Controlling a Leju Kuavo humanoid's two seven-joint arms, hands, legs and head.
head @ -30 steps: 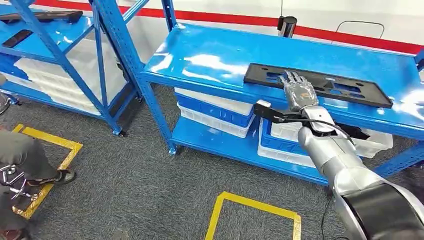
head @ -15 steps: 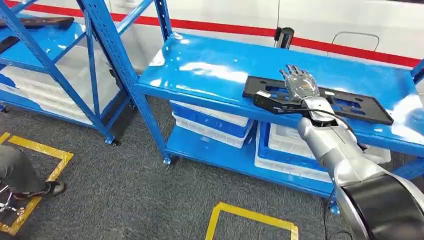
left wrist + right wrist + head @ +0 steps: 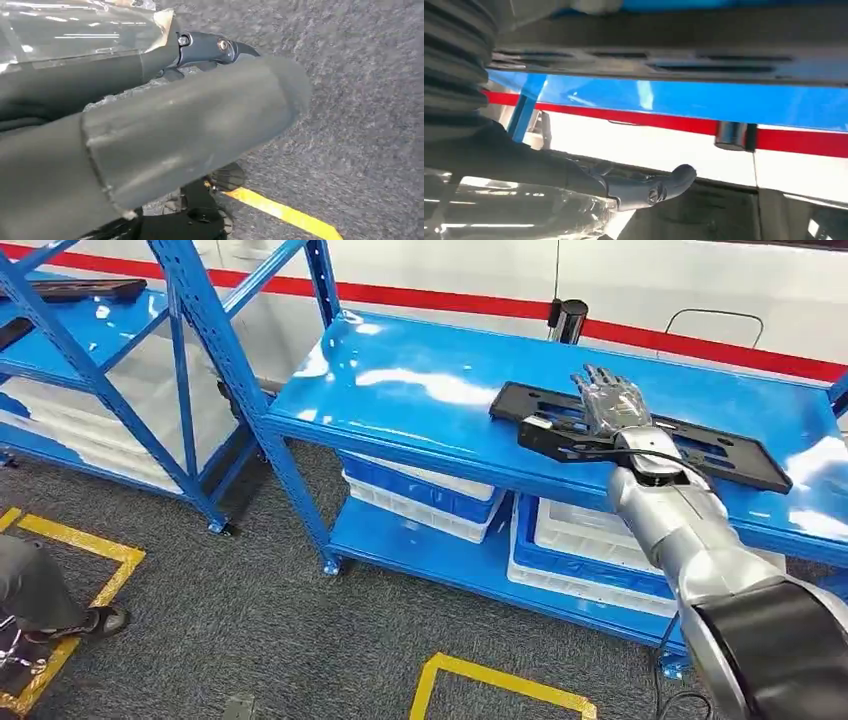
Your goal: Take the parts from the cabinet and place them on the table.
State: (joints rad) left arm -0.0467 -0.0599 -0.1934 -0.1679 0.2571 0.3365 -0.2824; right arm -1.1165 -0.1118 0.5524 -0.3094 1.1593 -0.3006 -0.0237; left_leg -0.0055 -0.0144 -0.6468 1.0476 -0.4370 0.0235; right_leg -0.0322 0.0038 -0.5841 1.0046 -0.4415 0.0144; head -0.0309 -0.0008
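Observation:
A long flat black part [image 3: 715, 448] lies on the top of the blue table [image 3: 420, 370]. My right hand [image 3: 610, 402] is over the part's left half, fingers spread and stretched toward the wall, gripping nothing. The right wrist view looks along the black part [image 3: 674, 55] and the blue table [image 3: 664, 102], with one dark finger [image 3: 659, 187] slightly bent. My left hand [image 3: 175, 125] hangs over the grey floor and holds nothing. Another black part [image 3: 75, 288] lies on a shelf of the blue cabinet [image 3: 190, 350] at the left.
White and blue bins [image 3: 420, 485] fill the table's lower shelf. A black post [image 3: 568, 318] stands behind the table. A person's leg and shoe [image 3: 40, 590] are at the lower left, beside yellow floor tape [image 3: 500, 680].
The camera has shifted, so the table sits a little differently in the picture. My right hand stays over the black part, now slightly nearer its far edge.

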